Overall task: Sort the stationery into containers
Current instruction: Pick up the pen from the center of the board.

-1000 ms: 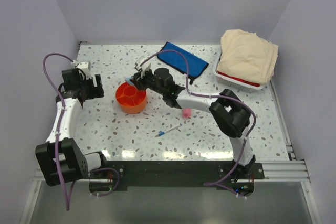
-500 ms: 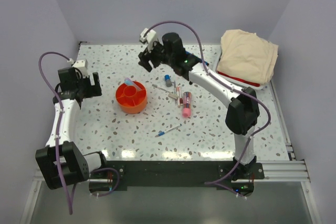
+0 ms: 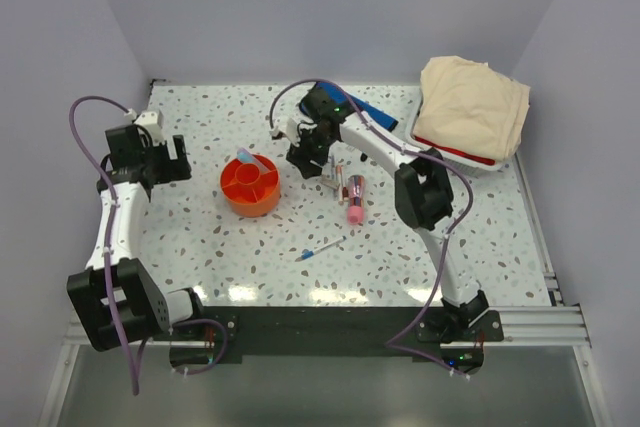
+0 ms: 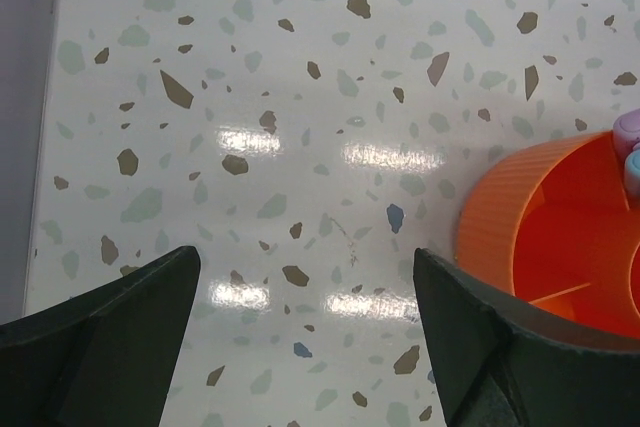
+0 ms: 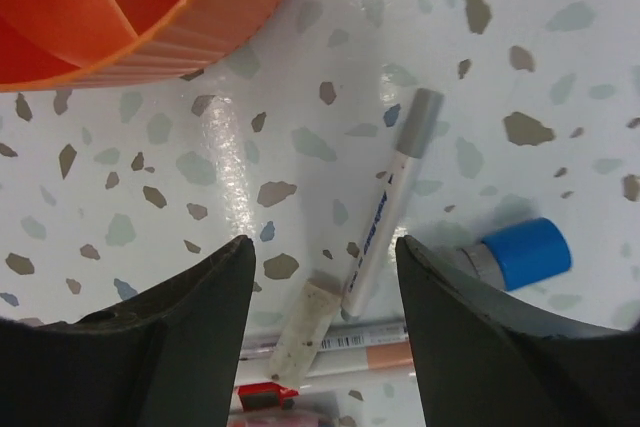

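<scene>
Right gripper: jaws parted, empty, hovering over grey-capped white marker on table just right of orange tub; marker directly below, long axis crosswise to closing line. Left gripper: wide, farther off.

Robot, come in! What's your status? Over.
Left gripper open, empty, beside orange tub. Right gripper open above white marker, not gripping. Pale block and blue-capped stick close by.
</scene>
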